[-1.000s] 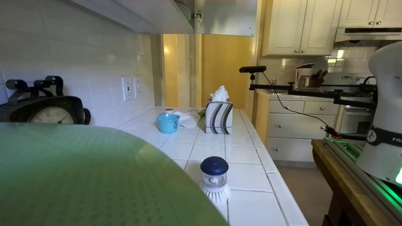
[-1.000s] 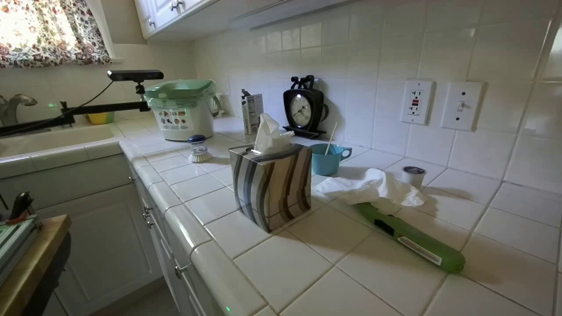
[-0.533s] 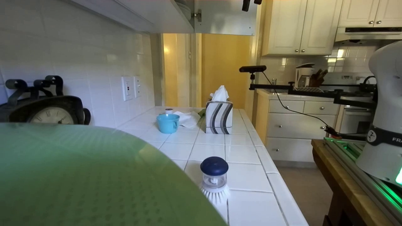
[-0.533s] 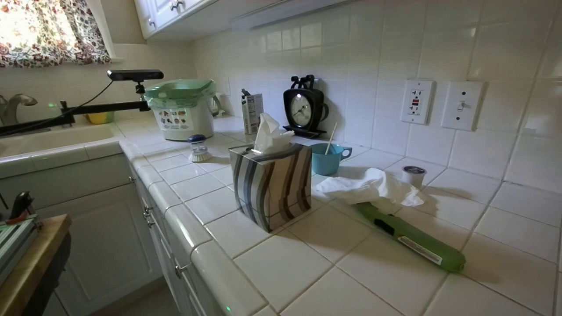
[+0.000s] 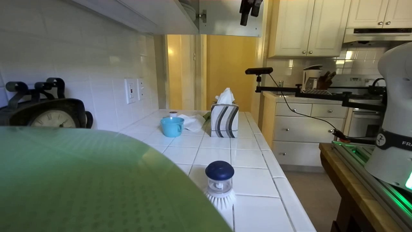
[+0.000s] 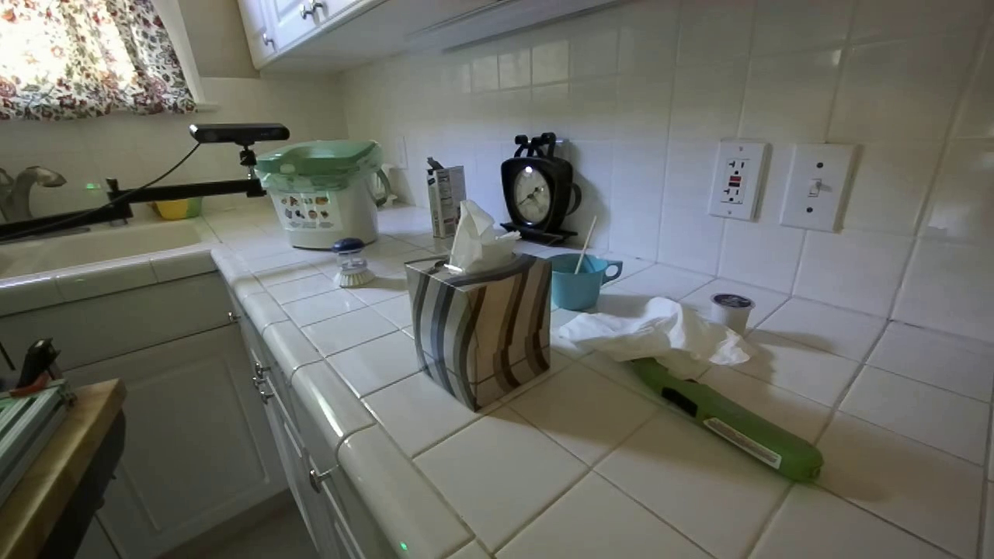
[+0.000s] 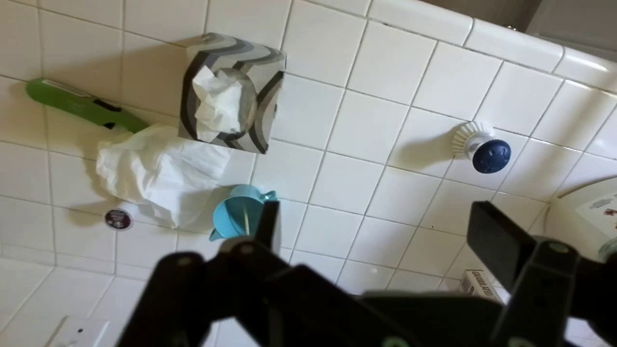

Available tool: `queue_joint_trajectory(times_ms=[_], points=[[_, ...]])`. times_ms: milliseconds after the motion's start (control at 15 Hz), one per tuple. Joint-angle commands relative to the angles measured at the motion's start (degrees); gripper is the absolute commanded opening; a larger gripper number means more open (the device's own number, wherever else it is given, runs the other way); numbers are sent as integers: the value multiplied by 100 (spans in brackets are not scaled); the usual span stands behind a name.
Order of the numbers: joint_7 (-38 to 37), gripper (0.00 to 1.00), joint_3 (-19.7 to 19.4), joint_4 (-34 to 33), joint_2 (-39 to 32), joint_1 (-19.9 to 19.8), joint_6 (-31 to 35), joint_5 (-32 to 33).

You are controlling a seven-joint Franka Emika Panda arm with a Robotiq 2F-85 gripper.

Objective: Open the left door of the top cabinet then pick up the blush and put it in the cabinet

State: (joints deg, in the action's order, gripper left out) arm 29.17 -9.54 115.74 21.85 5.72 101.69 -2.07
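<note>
The blush, a small brush with a dark blue domed top and white bristles, stands upright on the tiled counter in both exterior views (image 5: 220, 180) (image 6: 351, 262). In the wrist view the blush (image 7: 487, 149) lies beyond the right finger. The top cabinet (image 5: 154, 16) shows from beneath; one door (image 5: 222, 21) is swung open on its hinge, with stacked dishes partly visible inside. The cabinet also shows in an exterior view (image 6: 342, 35). My gripper (image 5: 249, 19) hangs high above the counter, before the open door. In the wrist view the gripper (image 7: 376, 212) is open and empty.
A striped tissue box (image 6: 477, 326), a light blue mug (image 6: 578, 281), crumpled tissue (image 6: 660, 334) and a green lighter-like tool (image 6: 745, 435) are on the counter. A green-lidded tub (image 6: 322, 198) stands behind the blush. A black clock (image 6: 536, 190) is by the wall.
My gripper has come into an exterior view from the top edge and moved down and slightly left. The blush, the open door and the counter objects have not moved.
</note>
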Motion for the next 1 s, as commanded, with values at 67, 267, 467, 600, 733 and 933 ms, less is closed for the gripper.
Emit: queue_joint_trajectory(times_ms=[67,267,467,600,733,933], points=[[356,100,26,248,-262,-34,311,-562],[550,100,130,412,-385,-15,361,-704],[767,100,315,622,-440,35,450,-721],[850,100,465,779,-458,71,645,-656],[912,100,572,918,-456,110,868,-665],[1037,100,638,1173,-404,163,1224,-822]])
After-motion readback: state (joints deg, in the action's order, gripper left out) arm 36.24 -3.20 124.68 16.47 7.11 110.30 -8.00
